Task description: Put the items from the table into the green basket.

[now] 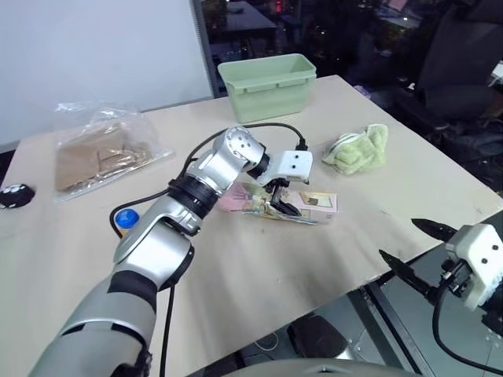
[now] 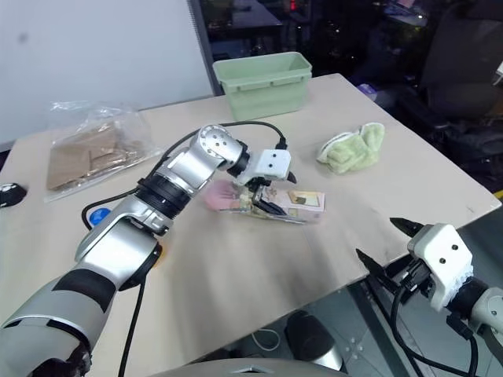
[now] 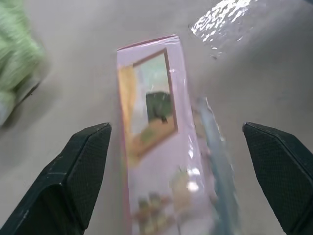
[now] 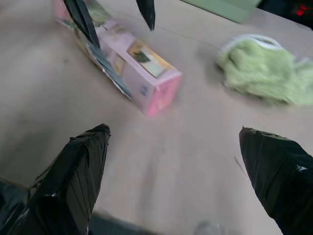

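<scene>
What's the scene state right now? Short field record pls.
surface: tan table
target item: pink carton, lying flat mid-table
left gripper: open, fingers either side of the carton, no grip seen
right gripper: open, empty, at the table's near edge
other items: pale green tub; green cloth; clear bag; blue-capped bottle

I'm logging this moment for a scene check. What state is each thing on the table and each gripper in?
Pink carton: lying flat on the table, not gripped.
Left gripper: open, poised over the carton.
Right gripper: open, empty, at the table's edge.
Pale green tub: upright at the far edge.
Green cloth: crumpled.
Clear bag: lying flat.
Orange bottle: cap on.
</scene>
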You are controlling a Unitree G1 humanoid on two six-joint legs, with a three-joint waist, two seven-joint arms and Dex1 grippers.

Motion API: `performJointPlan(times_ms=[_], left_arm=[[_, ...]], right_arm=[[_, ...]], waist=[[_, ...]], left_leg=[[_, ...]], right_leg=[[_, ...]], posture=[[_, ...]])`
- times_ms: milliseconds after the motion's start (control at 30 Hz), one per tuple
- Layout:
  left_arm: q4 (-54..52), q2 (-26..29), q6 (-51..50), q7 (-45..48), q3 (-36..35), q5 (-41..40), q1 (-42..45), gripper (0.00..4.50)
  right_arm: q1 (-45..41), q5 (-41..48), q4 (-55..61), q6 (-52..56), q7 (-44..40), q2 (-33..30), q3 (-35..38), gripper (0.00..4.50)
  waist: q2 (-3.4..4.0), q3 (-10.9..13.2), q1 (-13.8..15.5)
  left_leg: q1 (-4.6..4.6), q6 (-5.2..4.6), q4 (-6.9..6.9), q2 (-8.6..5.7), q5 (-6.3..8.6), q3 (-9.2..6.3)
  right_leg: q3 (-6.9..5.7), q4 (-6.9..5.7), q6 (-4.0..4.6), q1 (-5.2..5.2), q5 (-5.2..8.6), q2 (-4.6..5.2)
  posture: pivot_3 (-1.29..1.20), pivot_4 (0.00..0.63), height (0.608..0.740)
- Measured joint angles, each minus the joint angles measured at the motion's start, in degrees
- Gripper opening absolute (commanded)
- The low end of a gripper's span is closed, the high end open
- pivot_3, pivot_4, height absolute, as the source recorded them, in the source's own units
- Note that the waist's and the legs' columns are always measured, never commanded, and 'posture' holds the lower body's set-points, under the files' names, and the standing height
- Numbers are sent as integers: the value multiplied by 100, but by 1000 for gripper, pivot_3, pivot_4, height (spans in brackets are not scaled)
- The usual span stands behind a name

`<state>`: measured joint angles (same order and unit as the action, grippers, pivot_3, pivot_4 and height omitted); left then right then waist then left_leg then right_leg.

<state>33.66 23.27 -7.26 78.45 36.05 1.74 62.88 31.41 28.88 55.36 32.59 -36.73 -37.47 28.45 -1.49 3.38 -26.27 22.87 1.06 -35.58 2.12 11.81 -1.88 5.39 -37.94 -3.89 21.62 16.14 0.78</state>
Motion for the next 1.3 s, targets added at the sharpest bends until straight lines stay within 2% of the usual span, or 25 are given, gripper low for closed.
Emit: performJointPlan(times_ms=[200, 367, 700, 767, 867, 933, 1167, 1300], left_arm=[[86, -15, -122, 144, 8, 441, 1, 4500], [351, -140, -321, -268, 77, 1124, 2, 4500], [508, -329, -751, -392, 157, 1681, -24, 4500], [564, -370, -745, -411, 209, 1740, -60, 3973], [565, -383, -754, -341, 199, 1719, -121, 2900], [509, -379, -764, -276, 170, 1711, -145, 2004], [374, -288, -1019, -13, -297, 1368, -168, 2004], [815, -284, -1282, -211, -881, 1039, 437, 2004]], right_arm=[[204, -200, 13, -180, 12, 139, -139, 4482], [102, -327, -41, -188, 0, 59, -341, 4482], [-451, -313, -56, 74, 102, -88, -558, 4482], [-514, -311, -56, 110, 117, -113, -566, 4500], [-614, -279, -58, 229, 120, -177, -567, 4500], [-682, -261, -75, 261, 116, -216, -570, 4500], [-1221, -188, -232, 378, 206, -271, -894, 4500], [-1804, -186, -412, 420, 385, -185, -1219, 4500]], waist=[[-2, 1, -304], [-7, 4, -339], [-18, 11, -346], [-19, 11, -338], [-20, 12, -316], [-20, 12, -299], [-21, 18, -277], [-40, 32, -211]], left_leg=[[-10, 0, 17, -1, 0, 4], [-13, 0, 17, -4, 0, 4], [-12, 0, 22, -5, 0, 2], [-12, 0, 22, -6, 0, 2], [-13, 0, 22, -5, 0, 2], [-13, 0, 22, -5, 0, 3], [-10, 0, 23, -5, 0, 1], [1, -1, 19, -10, -1, 1]], right_leg=[[5, 0, -7, 0, 3, 4], [5, -1, -7, -2, 3, 9], [4, -1, -10, -1, 4, 10], [4, -1, -10, -1, 4, 10], [5, -2, -10, -1, 4, 10], [6, -2, -10, -1, 4, 10], [4, -4, -10, 2, 4, 8], [5, -4, -22, 11, -3, 9]], posture=[[-471, 22, 740], [-466, 26, 740], [-450, 31, 740], [-446, 34, 740], [-441, 34, 740], [-441, 34, 740], [-407, 23, 740], [-361, 6, 740]])
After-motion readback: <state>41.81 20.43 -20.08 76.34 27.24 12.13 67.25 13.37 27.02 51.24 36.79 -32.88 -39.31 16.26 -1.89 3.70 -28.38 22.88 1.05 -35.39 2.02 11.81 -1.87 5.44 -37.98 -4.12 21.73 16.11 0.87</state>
